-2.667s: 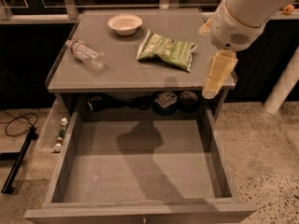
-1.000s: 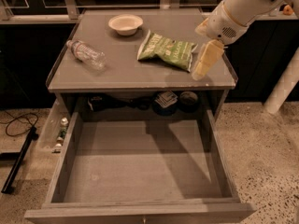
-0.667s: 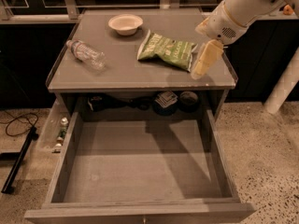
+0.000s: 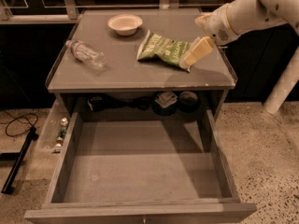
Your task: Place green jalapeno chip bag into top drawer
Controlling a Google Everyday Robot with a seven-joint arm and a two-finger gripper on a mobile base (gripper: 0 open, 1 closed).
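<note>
The green jalapeno chip bag lies flat on the grey tabletop, right of centre. My gripper reaches in from the upper right on a white arm. It points down and to the left, with its tip at the bag's right end, touching or just over it. The top drawer is pulled fully out below the tabletop, and its flat grey bottom is bare.
A clear plastic water bottle lies on the tabletop's left side. A white bowl stands at the back. Dark items sit in the gap behind the drawer. A black cable lies on the floor at left.
The gripper has moved left from over the table's front right corner to the bag's right end, creeping slightly closer in the last second. The bag, bottle, bowl and drawer have not moved.
</note>
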